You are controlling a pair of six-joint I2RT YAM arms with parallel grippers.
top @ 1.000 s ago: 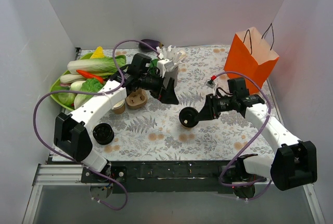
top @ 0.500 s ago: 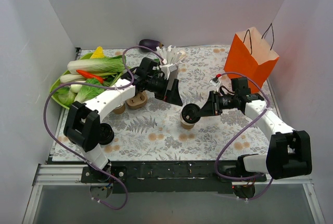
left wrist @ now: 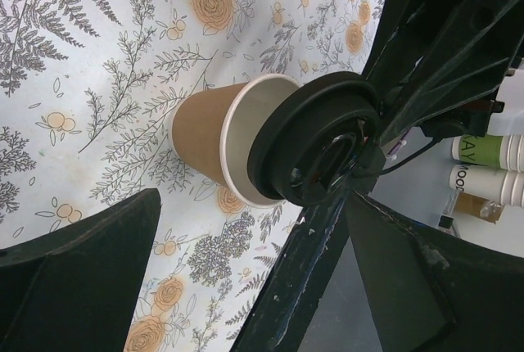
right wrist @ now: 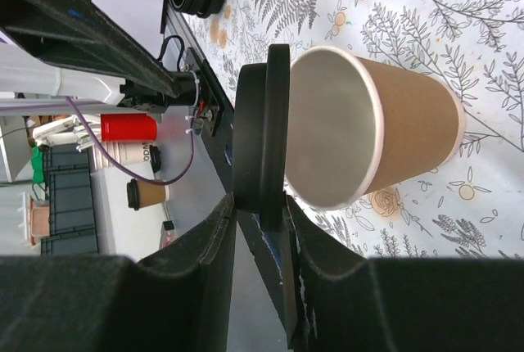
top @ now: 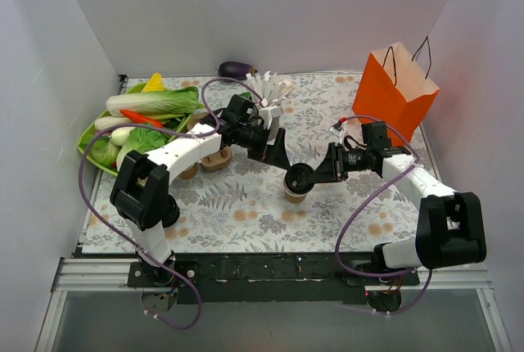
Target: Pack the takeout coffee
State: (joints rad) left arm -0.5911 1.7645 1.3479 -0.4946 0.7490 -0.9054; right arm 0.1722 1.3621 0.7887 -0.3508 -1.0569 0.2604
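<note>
The takeout coffee's brown paper cup [top: 294, 195] [left wrist: 203, 133] [right wrist: 407, 134] stands on the floral table cover with its mouth uncovered. My right gripper [top: 308, 175] [right wrist: 262, 219] is shut on the rim of the round black lid [top: 298, 178] [left wrist: 315, 144] [right wrist: 261, 134]. It holds the lid on edge right at the cup's rim, not seated. My left gripper [top: 276, 154] [left wrist: 255, 286] hangs wide open just behind and left of the cup, nothing between its fingers [left wrist: 78, 278]. The orange paper bag [top: 399, 90] stands open at the back right.
A green plate [top: 87, 137] of vegetables fills the back left, an eggplant [top: 237, 68] behind it. A grey cup of white sticks [top: 271, 98], a pulp carrier tray [top: 215, 158] and another small cup [top: 187, 171] lie under the left arm. Stacked black lids [top: 163, 209] sit front left.
The left arm has reached rightward, bringing its open gripper close to the cup. The right gripper has moved the lid slightly back over the cup's rim.
</note>
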